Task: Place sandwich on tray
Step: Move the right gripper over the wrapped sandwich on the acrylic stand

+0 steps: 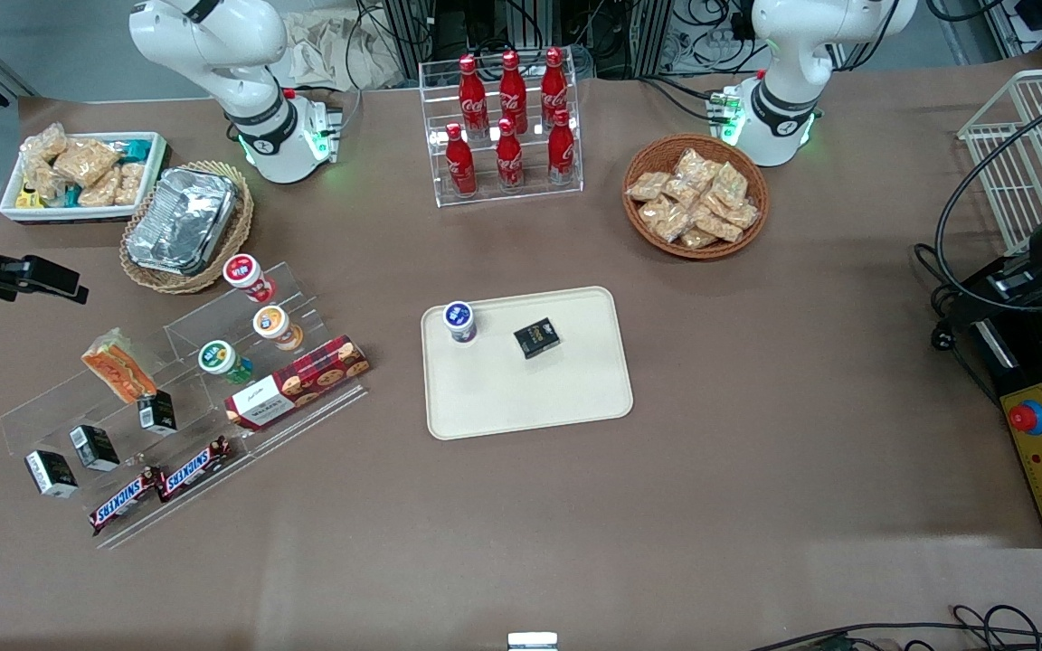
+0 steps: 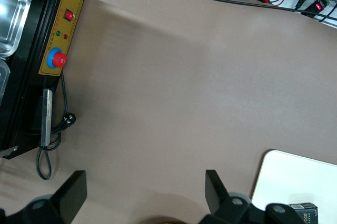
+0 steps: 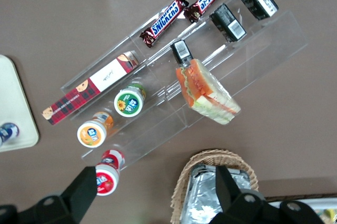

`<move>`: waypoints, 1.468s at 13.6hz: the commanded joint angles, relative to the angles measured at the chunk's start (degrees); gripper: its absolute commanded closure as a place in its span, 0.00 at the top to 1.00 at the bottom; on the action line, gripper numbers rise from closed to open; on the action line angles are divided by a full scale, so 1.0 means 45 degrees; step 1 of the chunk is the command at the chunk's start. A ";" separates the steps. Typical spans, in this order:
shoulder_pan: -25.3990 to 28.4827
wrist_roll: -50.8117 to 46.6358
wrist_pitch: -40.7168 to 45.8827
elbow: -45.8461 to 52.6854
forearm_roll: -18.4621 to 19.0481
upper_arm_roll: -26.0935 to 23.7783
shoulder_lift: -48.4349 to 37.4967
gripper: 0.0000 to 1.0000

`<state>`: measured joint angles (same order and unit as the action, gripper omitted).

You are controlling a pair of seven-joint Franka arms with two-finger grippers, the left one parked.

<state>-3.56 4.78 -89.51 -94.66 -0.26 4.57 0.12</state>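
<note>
Task stage: early. The sandwich (image 1: 118, 365) lies on the upper step of the clear rack (image 1: 177, 398) at the working arm's end of the counter (image 1: 756, 452), well apart from the tray (image 1: 530, 398). The tray sits mid-counter and already carries a cup (image 1: 459, 321) and a small dark box (image 1: 536, 338); bare surface remains on the part nearer the front camera. Grasp, lift, carry and release are all judged still to come.

Arm pose: the tool (image 3: 152, 192) hangs above the rack and the foil container (image 3: 213, 197), pointing down, with the sandwich (image 3: 208, 93) in the wrist view and not between the fingers. Its two fingers (image 3: 84, 190) are spread wide and hold nothing. The next move calls for a descent over the wedge.
</note>
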 commanded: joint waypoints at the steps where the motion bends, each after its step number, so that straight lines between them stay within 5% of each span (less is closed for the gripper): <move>1: -0.0088 0.1395 -0.0206 -0.0095 0.0194 0.0058 0.0012 1.00; 12: -0.1591 0.8581 -0.6098 -0.4779 -0.0312 0.0234 -0.0066 1.00; 20: -0.1338 0.8802 -0.9107 -0.7260 -0.0313 0.0156 -0.0339 1.00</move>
<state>-9.91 43.42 -125.39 -122.24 -0.77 5.34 0.86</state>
